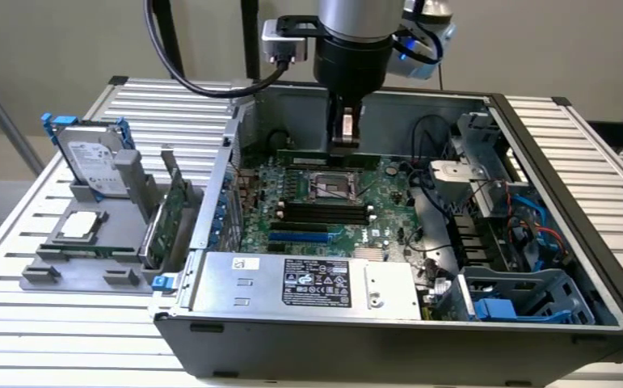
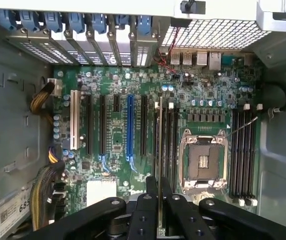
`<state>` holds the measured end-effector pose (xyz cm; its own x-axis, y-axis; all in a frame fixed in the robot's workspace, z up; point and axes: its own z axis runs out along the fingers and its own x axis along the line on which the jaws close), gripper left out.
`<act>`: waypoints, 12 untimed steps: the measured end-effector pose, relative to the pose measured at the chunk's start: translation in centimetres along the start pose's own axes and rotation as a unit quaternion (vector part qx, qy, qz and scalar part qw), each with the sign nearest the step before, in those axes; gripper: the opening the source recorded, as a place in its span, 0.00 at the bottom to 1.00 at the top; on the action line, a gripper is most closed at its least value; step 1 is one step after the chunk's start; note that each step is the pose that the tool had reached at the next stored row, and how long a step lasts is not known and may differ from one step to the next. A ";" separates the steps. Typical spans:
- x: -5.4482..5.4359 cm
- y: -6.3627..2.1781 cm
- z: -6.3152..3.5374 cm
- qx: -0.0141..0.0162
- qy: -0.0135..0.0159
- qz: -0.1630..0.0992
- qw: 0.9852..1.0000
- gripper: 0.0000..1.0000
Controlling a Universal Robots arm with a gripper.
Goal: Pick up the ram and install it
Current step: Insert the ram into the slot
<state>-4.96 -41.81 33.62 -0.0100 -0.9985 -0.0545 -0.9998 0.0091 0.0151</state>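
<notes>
Wrist view: gripper [image 2: 160, 200] is pinching the ram [image 2: 161, 140] at mid-length across its thin faces, holding it edge-on over the memory slots [image 2: 171, 135] just beside the CPU socket [image 2: 202, 160]. Am judging the stick light, stiff, fragile at chips and contacts; top edge is serving as safe hold. Room is running tight socket-side, opening wider away from the socket.

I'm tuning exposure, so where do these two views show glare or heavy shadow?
Exterior view: soft, even light, with a pale sheen on the silver labelled box. Wrist view: the perforated grille washes out white, while the gripper holding the ram reads near black.
</notes>
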 end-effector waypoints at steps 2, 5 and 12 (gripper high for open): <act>-0.2 -0.07 0.38 0.000 0.000 0.000 1.000 0.00; -0.7 -0.18 0.95 0.000 0.000 0.000 1.000 0.00; -1.7 -0.28 2.11 0.000 0.005 0.002 1.000 0.00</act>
<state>-4.70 -40.01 31.61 -0.0139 -0.9989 -0.0449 -0.9998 0.0133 0.0149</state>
